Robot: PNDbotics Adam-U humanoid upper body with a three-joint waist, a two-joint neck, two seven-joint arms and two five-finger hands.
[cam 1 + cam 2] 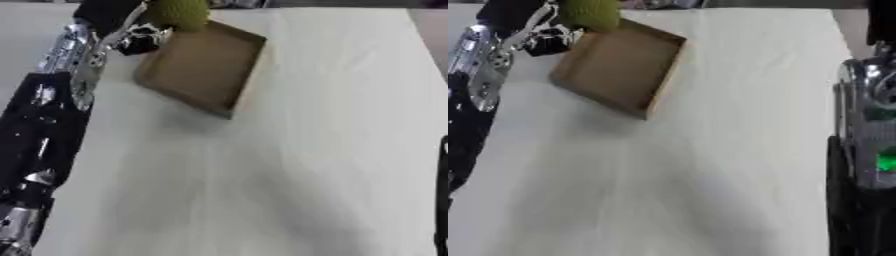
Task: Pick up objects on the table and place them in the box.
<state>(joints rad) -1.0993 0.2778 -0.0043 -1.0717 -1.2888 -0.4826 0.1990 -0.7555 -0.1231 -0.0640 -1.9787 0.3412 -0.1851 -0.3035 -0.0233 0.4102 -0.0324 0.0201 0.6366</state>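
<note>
Left arm runs up the left side of the bench – black shell, silver joints – and reaches to the far-left corner, where the box sits. The box is a shallow brown cardboard tray, turned askew to the bench edges, with its near corner pointing down the bench.

Left hand is at the box's far-left corner, just beside its rim. A yellow-green rough-skinned ball is right against the hand, over the box's far corner, partly cut off by the top edge of the view. Can't tell whether the fingers are curled round it or only touching it – the hand is a blur of black and silver there. Can't tell either whether the ball rests on the rim or hangs above it.

Box floor looks bare, brown all over.

Right arm shows along the right edge in the right eye view – silver and black housing with a small green light. Its hand isn't visible in either view.

The white bench surface spreads between the two arms.
</note>
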